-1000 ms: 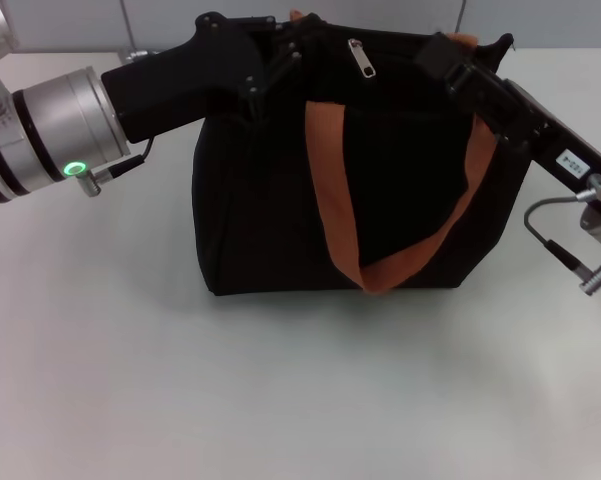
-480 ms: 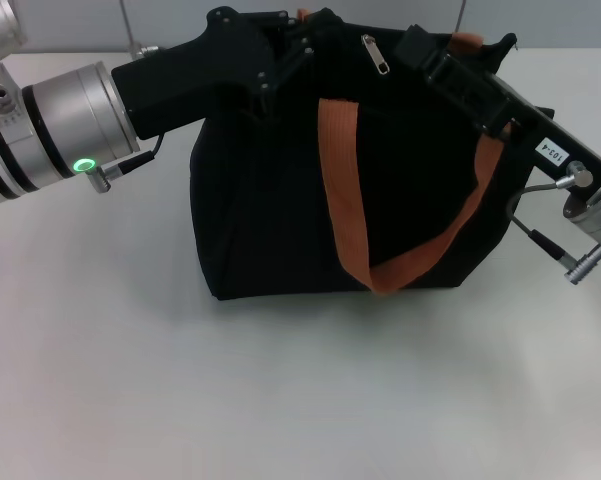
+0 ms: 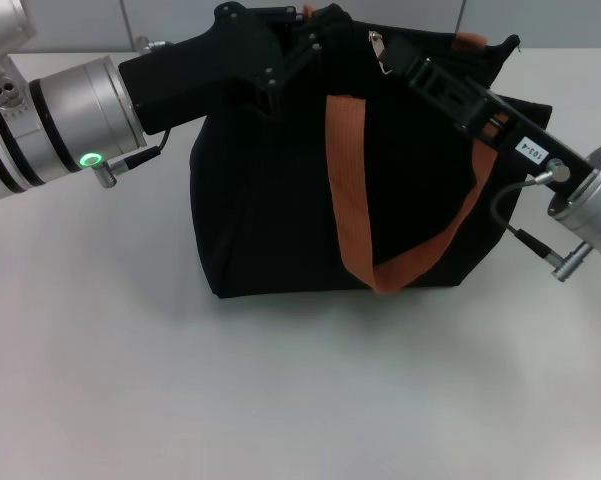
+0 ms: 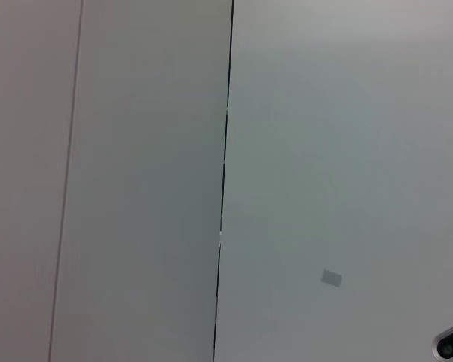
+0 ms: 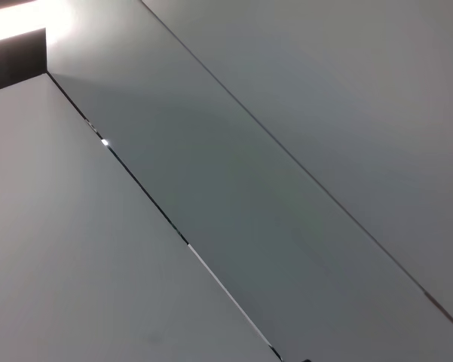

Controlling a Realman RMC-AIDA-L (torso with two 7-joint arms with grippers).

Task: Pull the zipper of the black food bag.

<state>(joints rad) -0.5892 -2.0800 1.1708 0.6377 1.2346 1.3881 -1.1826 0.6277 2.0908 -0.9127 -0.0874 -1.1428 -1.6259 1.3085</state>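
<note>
The black food bag [image 3: 270,200] stands upright on the table in the head view, with an orange-brown strap handle [image 3: 352,190] hanging down its front. The silver zipper pull [image 3: 381,50] sits on the top edge, right of the middle. My left gripper [image 3: 298,48] is at the bag's top left edge, shut on the fabric. My right gripper [image 3: 405,55] reaches in from the right along the top edge and ends right beside the zipper pull. Black on black hides whether it touches the pull. Both wrist views show mostly grey wall panels.
The bag rests on a pale grey table [image 3: 280,400]. A grey panelled wall [image 3: 100,25] stands behind it. A cable loop [image 3: 515,215] hangs from my right wrist beside the bag's right side.
My right gripper has moved left along the bag's top toward the zipper pull. My left arm has moved up and right, and the bag's top and strap have shifted right with it.
</note>
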